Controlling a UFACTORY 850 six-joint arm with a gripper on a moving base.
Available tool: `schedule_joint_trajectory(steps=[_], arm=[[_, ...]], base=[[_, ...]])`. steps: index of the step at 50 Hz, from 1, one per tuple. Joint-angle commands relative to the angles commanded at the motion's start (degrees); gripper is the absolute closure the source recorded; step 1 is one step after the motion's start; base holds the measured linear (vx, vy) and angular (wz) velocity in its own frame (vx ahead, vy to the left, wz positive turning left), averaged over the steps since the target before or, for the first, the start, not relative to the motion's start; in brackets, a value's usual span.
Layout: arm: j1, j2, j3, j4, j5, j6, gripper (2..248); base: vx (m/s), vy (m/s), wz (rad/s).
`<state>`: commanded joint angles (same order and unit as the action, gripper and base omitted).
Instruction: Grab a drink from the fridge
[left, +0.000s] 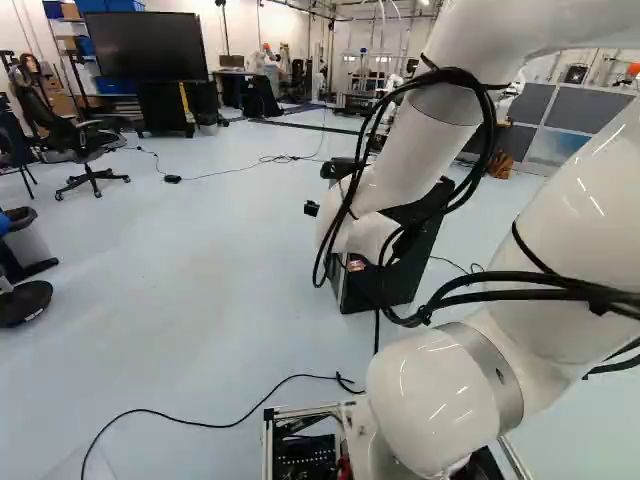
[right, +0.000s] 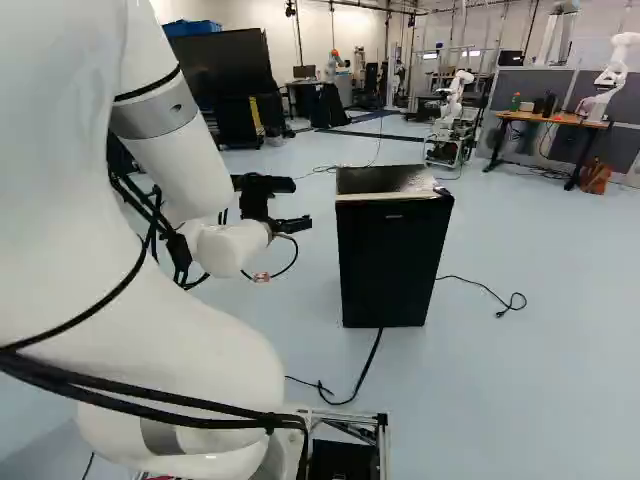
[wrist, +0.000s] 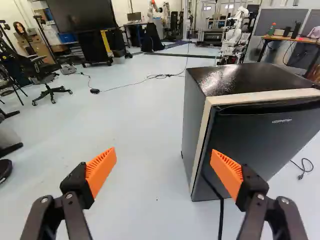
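Ahead of your gripper (right: 302, 203), off to one finger's side, stands the fridge (wrist: 250, 145), its door closed. Your fingers are spread well apart. A black cable (wrist: 221, 215) lies near its front; an office chair (wrist: 47, 82) and a large screen (wrist: 82, 15) stand farther ahead.

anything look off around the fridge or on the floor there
The fridge stands upright, its door apparently shut. One oddity: a black cord trails out beside it, its end lying loose on the floor; if that's the power cord, the fridge may be unplugged.
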<state>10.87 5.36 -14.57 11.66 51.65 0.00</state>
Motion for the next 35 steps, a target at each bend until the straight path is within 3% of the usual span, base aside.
schedule_joint_trajectory(steps=[18, 35], arm=[[3.3, -3.2, -2.5, 6.5, 2.7, 0.0, 3], [4.5, -7.9, -4.8, 12.7, 5.5, 0.0, 3]], base=[[0.0, 0.0, 0.0], [0.0, 0.0, 0.0]])
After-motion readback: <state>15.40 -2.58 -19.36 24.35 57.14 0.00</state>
